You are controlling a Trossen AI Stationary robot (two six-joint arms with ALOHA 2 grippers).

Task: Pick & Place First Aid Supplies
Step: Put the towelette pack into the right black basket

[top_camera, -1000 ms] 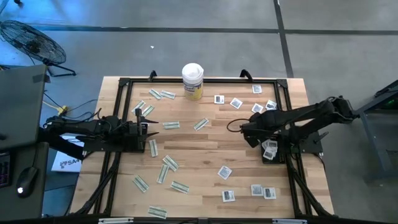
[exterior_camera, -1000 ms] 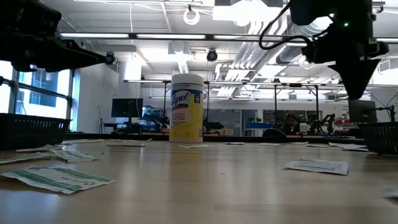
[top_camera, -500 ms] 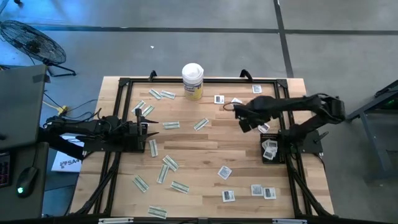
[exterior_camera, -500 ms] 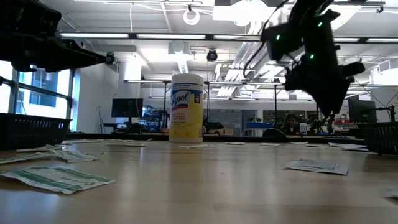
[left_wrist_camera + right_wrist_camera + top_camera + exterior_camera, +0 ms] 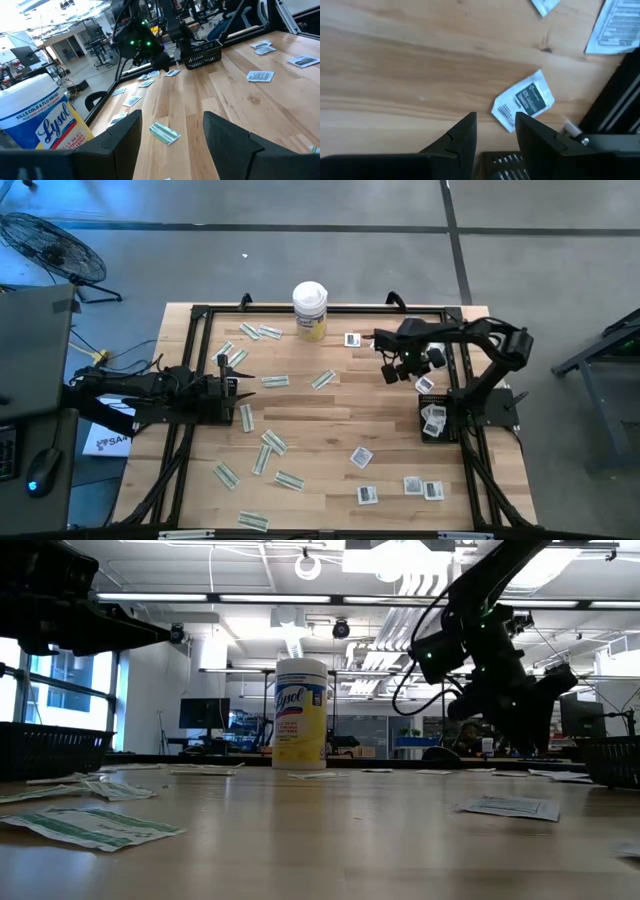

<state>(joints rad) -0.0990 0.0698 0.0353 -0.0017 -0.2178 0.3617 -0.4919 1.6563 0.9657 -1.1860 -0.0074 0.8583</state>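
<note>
While the left gripper [image 5: 243, 383] waited with its fingers spread and empty near the left edge of the pale slatted wooden surface [image 5: 330, 430], the right gripper [image 5: 383, 361] hung low over the far right part of that surface, close to the far edge, its fingers parted and nothing between them. The right wrist view showed a small white square packet with a dark centre mark [image 5: 524, 100] lying flat on the wood just past those parted fingertips, beside the dark frame rail [image 5: 610, 95].

The step in hand looked like the reach for another packet: the gripper was empty and aimed down at the square one. A small black mesh basket [image 5: 434, 421] at the right edge already held a few white packets, so some of the work seemed done. Many supplies still lay loose: narrow pale green-and-white oblong strips [image 5: 274, 442] scattered over the left half and near the middle, and white square packets [image 5: 361, 457] toward the near right corner. A white-lidded yellow-labelled canister [image 5: 310, 310] stood at the far edge.

The next move probably called for a descent until one fingertip met each side of the flat packet, then a firm pinch, since so thin a thing could slide on the wood.
</note>
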